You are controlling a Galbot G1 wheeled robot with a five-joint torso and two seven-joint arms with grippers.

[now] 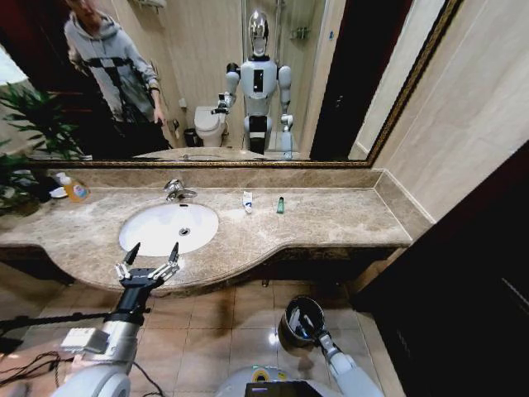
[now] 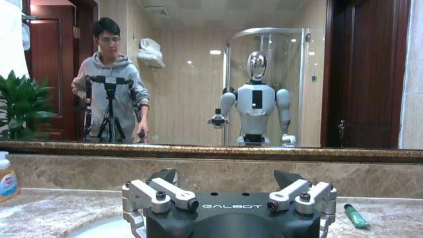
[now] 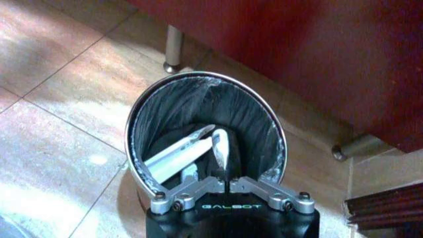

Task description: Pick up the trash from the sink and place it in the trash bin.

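The oval white sink (image 1: 157, 222) sits in the marble counter with a chrome faucet (image 1: 175, 190) behind it. A white-and-blue tube (image 1: 247, 201) and a tiny green bottle (image 1: 280, 204) (image 2: 355, 216) lie on the counter to the right of the faucet. My left gripper (image 1: 151, 252) (image 2: 227, 174) is open at the counter's front edge, just before the basin (image 2: 99, 229). Down by the floor, my right gripper (image 1: 307, 324) (image 3: 221, 161) reaches into the round dark trash bin (image 1: 289, 318) (image 3: 148, 111), shut on a white tube (image 3: 221, 141). Another white tube (image 3: 177, 154) lies inside the bin.
An orange-yellow bottle (image 1: 76, 190) (image 2: 7, 178) stands at the counter's left end beside a green plant (image 1: 29, 124). A wall mirror (image 1: 331, 74) runs behind the counter. Dark cabinet fronts (image 3: 297, 54) and a metal leg (image 3: 173, 49) stand close behind the bin. Cables (image 1: 29, 364) lie on the tiled floor at left.
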